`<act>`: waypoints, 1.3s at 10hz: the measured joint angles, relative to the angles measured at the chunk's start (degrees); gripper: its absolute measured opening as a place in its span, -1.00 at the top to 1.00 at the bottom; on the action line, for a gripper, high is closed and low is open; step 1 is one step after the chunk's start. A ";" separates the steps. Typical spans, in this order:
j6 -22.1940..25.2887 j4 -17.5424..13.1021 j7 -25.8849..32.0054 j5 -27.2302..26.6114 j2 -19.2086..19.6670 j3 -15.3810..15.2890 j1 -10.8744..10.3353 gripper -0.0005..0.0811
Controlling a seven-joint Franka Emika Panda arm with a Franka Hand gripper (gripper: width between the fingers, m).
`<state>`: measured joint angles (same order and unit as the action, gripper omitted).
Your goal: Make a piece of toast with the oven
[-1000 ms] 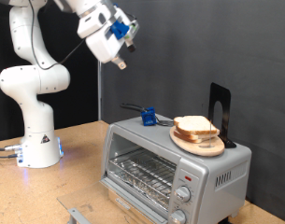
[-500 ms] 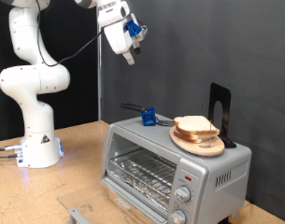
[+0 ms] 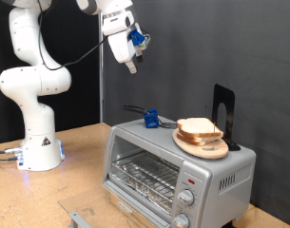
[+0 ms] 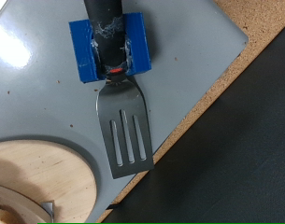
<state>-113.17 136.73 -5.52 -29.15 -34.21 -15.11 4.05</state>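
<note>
Holding: gripper (image 3: 132,59), high in the upper middle of the exterior view, is open and empty, and a spatula (image 4: 123,128) with a blue block (image 4: 108,45) on its handle lies on the oven's top; the wrist view shows the slotted blade.
Why a tool: the blade is thin and flat, so I judge it is meant to slide under the slice instead of pinching it.
Toast (image 3: 199,127): lies on a round wooden plate (image 3: 201,145) at the right of the oven's top, well below the gripper and untouched.
Oven (image 3: 179,175): lower right of the exterior view, with the wire rack (image 3: 143,177) visible and bare; the door is open, folded down.
Blue object (image 3: 151,120): sits on the oven's top, left of the plate.
Progress: toast not yet in the oven, so I judge the work to be at an early stage.
</note>
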 joint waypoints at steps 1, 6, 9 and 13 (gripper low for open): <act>-1.11 0.22 0.95 0.05 0.02 -0.03 0.00 -0.99; -9.45 4.11 4.53 0.01 2.70 -1.90 -0.11 -0.99; -13.57 6.87 5.61 -0.38 4.48 -3.50 -0.31 -0.99; -19.73 10.47 9.27 -0.60 6.44 -5.53 -0.74 -0.99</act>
<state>-132.90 147.20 3.75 -29.75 -27.76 -20.64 3.31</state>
